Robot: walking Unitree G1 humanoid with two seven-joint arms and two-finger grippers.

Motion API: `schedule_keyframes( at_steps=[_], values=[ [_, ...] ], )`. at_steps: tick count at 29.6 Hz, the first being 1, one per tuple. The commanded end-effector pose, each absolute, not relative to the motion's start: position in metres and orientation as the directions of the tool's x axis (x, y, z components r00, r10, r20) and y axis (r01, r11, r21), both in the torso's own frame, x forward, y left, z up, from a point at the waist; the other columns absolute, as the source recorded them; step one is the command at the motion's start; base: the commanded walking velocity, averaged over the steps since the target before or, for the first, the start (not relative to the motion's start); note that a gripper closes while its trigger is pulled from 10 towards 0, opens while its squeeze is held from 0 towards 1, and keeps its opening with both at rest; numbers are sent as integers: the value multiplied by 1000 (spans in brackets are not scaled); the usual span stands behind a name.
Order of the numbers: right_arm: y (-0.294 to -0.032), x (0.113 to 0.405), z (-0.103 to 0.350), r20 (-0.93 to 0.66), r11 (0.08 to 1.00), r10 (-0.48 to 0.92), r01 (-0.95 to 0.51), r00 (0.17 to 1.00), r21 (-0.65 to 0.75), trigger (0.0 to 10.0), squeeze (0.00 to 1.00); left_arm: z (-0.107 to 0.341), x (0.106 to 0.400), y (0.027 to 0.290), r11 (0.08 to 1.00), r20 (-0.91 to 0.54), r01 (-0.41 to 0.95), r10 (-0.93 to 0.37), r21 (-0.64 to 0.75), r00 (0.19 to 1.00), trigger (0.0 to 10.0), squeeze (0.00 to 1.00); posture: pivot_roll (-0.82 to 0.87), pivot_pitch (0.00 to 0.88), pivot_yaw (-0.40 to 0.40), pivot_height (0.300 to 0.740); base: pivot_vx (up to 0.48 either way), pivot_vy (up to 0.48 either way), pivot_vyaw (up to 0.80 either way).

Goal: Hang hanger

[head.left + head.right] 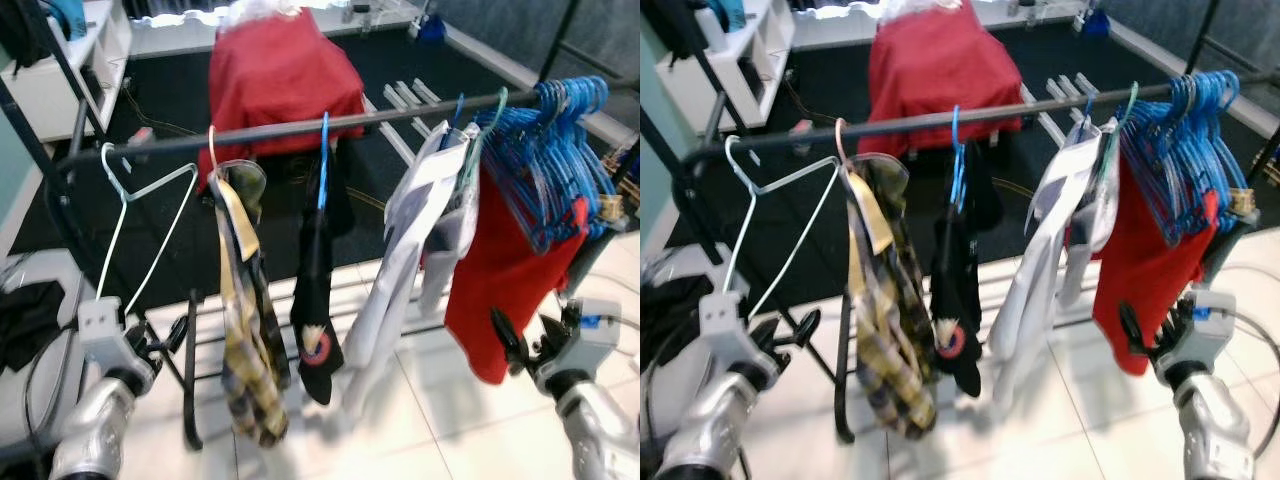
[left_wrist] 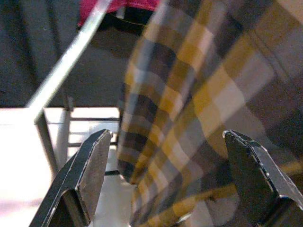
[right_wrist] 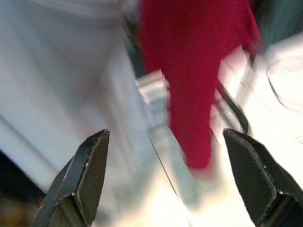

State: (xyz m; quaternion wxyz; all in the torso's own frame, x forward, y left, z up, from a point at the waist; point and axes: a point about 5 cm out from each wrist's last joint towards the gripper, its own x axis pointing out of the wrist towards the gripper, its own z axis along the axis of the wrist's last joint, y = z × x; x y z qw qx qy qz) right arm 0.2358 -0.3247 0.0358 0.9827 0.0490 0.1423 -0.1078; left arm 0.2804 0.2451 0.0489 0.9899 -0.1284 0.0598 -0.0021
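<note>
**Left wrist view: both tools spread and empty below the rail**

Left wrist view: the left tool (image 2: pixel 165 177) is seen with its black fingers (image 2: pixel 92 170) set wide apart, nothing clamped between them. A plaid shirt (image 2: pixel 189 104) of yellow, grey and dark checks hangs just beyond them, soft and folded. In the head views the left tool (image 1: pixel 160 345) is held low, near the foot of the white hanger (image 1: pixel 130 215), apart from it as far as can be told.

The right tool (image 3: pixel 165 177) is likewise spread wide and empty, with a red cloth (image 3: pixel 194 71) and a pale garment (image 3: pixel 61 71) blurred ahead of it. In the head views the right tool (image 1: pixel 525 345) is placed just beside the red cloth's lower edge.

The white hanger, a thin wire triangle, is hooked bare on the dark round rail (image 1: pixel 300 127), at its left end. Along the rail are hung the plaid shirt, a black garment (image 1: pixel 318 290) on a blue hanger, the pale garment and the red cloth. A thick bunch of blue hangers (image 1: pixel 555 150) is crowded at the right end. Pale glossy tiles form the floor (image 1: pixel 420 430).
</note>
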Motion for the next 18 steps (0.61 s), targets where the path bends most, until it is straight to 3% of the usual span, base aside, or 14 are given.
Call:
schedule_keyframes(
  at_steps=[1,5,12,18],
  values=[
    [-326,213,8,-382,961,-239,273,893,36,10000,0,31,271,237,973,-179,-21,-21,-228,984,10000,0,-102,104,-4,740,0,0,0],
    [-328,205,4,-398,953,-256,300,881,52,10000,0,22,265,233,976,-205,-29,-16,-217,979,10000,0,-101,101,-3,740,0,0,0],
    [-321,211,12,-396,967,-181,237,900,97,10000,0,20,264,229,959,-161,-75,32,-273,986,10000,0,-84,78,-87,740,0,0,0],
    [-324,216,12,-382,967,-192,241,904,85,10000,0,17,262,228,955,-159,-98,54,-280,986,10000,0,-80,69,-77,740,0,0,0]
  ],
)
